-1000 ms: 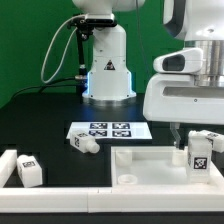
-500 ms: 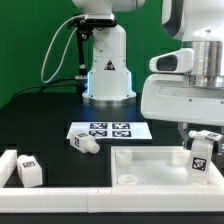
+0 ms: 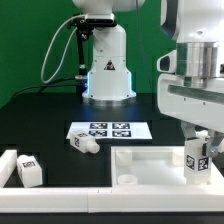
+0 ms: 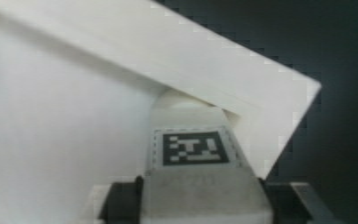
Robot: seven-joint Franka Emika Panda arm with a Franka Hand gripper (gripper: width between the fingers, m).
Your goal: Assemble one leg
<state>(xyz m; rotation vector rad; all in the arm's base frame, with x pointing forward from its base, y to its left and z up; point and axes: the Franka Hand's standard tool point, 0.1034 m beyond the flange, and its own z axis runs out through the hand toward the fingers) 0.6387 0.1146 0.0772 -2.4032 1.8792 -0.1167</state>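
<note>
My gripper (image 3: 197, 143) is shut on a white leg (image 3: 197, 158) with a black-and-white tag. It holds the leg upright at the near right corner of the big white square panel (image 3: 150, 162) in the exterior view. In the wrist view the leg (image 4: 195, 150) sits between the two dark fingers (image 4: 130, 200) of the gripper (image 4: 208, 202), its far end against the panel (image 4: 87, 110) near its corner. I cannot tell how deep the leg sits in the panel. A second leg (image 3: 85, 143) lies on the table, and a third (image 3: 28, 170) lies at the exterior view's left.
The marker board (image 3: 108, 130) lies on the black table behind the panel. The robot base (image 3: 108, 70) stands at the back. A white rail (image 3: 60, 192) runs along the front edge. A round hole (image 3: 127, 181) shows in the panel's near left corner.
The gripper's body has turned. The held leg stays at the panel's right corner, and its tag face now looks narrower.
</note>
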